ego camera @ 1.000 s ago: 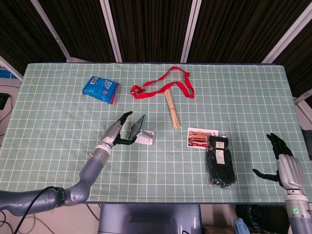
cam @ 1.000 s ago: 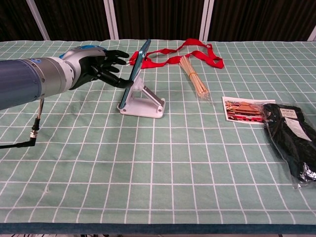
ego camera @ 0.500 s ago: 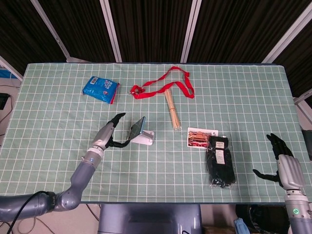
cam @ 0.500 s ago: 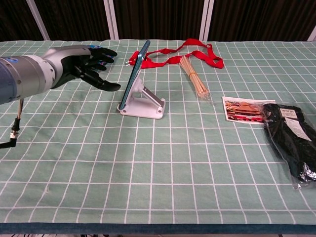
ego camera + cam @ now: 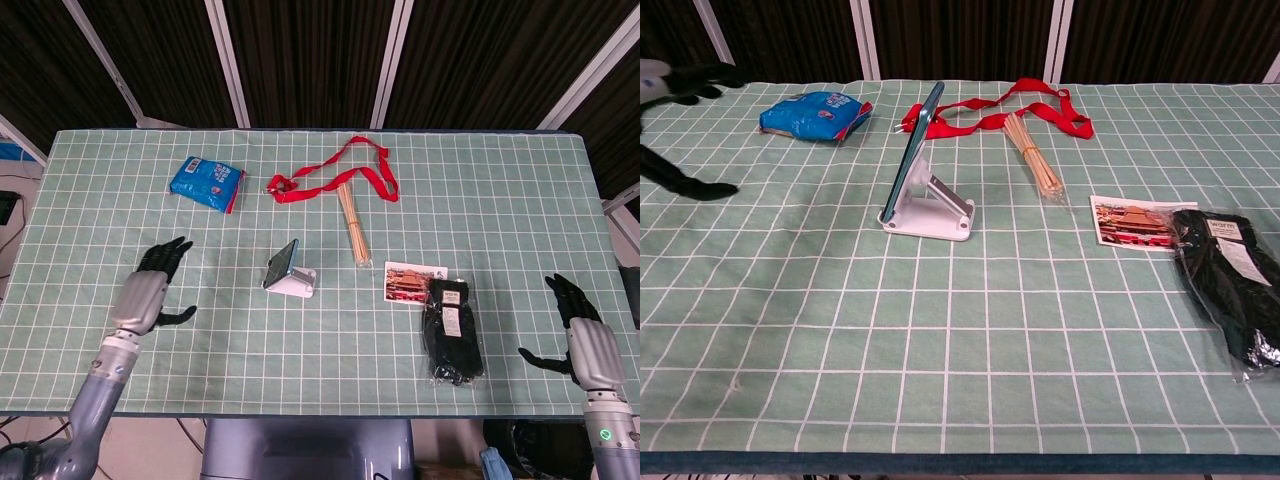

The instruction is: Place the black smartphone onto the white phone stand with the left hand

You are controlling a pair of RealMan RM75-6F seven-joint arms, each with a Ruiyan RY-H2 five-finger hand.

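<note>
At the near left of the table, the left hand (image 5: 148, 295) hovers with its fingers spread apart and nothing held. It lies well apart from the black smartphone (image 5: 282, 262), which is to the hand's right, toward the table centre. The smartphone leans steeply on the white phone stand (image 5: 931, 207), lower edge seated at the stand's front, long axis rising toward the right; in the chest view it shows nearly edge-on. Judged from this, placement is complete and no re-grasp is called for; if a correction were needed, the left hand is the nearer one and would reach rightward. To the right, a black packaged item (image 5: 451, 331) lies beside a postcard (image 5: 414, 283). At the near right edge, the right hand (image 5: 584, 339) is also open-fingered and holds nothing.
</note>
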